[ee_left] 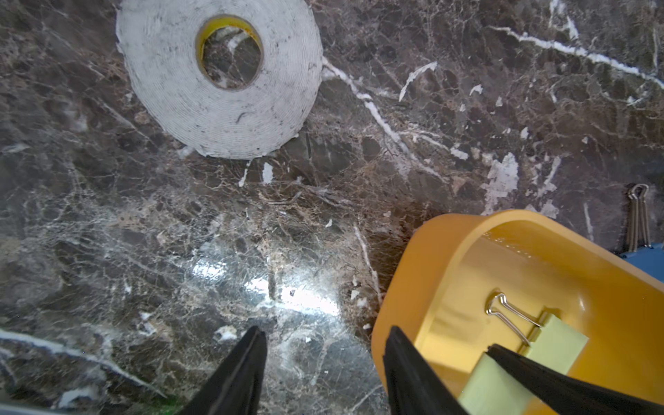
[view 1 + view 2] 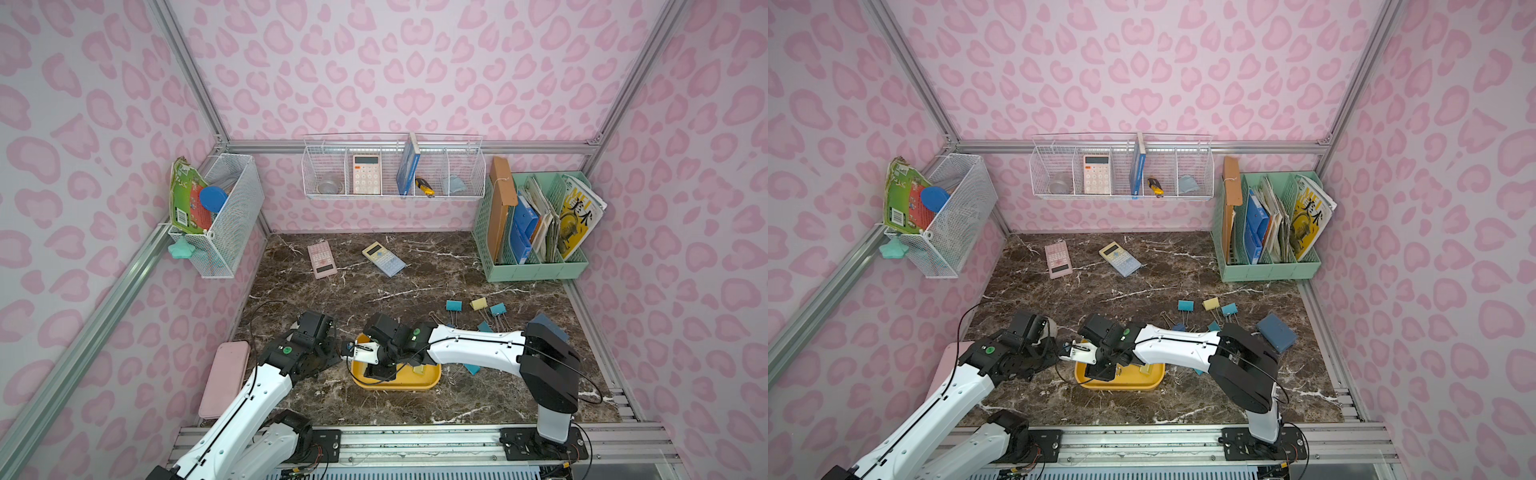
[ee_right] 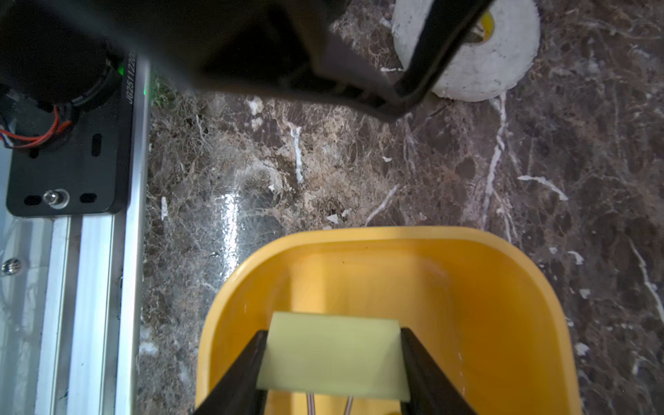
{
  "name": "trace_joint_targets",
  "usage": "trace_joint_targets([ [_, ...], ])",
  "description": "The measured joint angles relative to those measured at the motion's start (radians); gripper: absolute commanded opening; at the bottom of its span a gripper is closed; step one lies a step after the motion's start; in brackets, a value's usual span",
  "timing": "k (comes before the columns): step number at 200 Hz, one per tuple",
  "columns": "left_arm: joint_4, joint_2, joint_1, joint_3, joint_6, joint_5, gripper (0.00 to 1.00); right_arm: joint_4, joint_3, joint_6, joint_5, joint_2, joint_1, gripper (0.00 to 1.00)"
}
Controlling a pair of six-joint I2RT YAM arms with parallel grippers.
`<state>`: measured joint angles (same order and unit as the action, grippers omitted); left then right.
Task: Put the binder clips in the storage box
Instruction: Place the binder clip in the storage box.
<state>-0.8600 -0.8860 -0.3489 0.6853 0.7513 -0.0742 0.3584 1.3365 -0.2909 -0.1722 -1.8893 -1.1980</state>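
- Right hand [image 3: 334, 330] is pinching a pale yellow binder clip [image 3: 330, 355], with one black finger pressing each end, and is holding it inside the rim of the storage box [image 3: 395, 233]. The clip's wire handles are pointing back toward the wrist.
- Left hand [image 1: 323, 359] is hanging with its fingers spread, and only bare worktop [image 1: 143, 251] is showing between them. One finger is overlapping the rounded corner of the storage box in the left wrist view.
- In a top view the storage box [image 2: 395, 385] is sitting on the worktop near the front edge, between the two arms, with the right hand reaching down into it.
- A second pale clip [image 2: 417, 368] is lying in the box toward the end nearer the right arm's base.
- Loose binder clips are lying in a short row on the worktop beyond the right forearm, apart from the box: a teal clip [image 2: 454, 306], a yellow clip [image 2: 478, 304] and another teal clip [image 2: 497, 309]. More are peeking out, half hidden, from under the forearm.
- A slate-blue block [image 2: 1277, 332] is lying just beside those clips, toward the right wall.
- A white tape roll [image 1: 172, 90] is lying flat on the worktop beyond the left hand, apart from the box.
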Motion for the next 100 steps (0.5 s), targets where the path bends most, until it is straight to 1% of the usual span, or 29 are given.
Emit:
trace_joint_targets([
  [28, 0.032, 0.003, -0.001, 0.003, 0.006, 0.012, 0.58, 0.022, -0.018, -0.026, 0.009, -0.015, -0.001, 0.58],
  [46, 0.041, 0.009, -0.001, 0.005, 0.010, 0.014, 0.58, 0.018, -0.032, -0.031, 0.005, -0.015, 0.000, 0.61],
  [84, 0.055, -0.004, 0.003, 0.008, 0.013, 0.019, 0.58, 0.011, -0.030, -0.035, 0.007, -0.027, 0.002, 0.76],
  [100, 0.058, -0.003, 0.003, 0.008, 0.012, 0.021, 0.57, 0.004, -0.030, -0.035, 0.017, -0.026, 0.003, 0.79],
])
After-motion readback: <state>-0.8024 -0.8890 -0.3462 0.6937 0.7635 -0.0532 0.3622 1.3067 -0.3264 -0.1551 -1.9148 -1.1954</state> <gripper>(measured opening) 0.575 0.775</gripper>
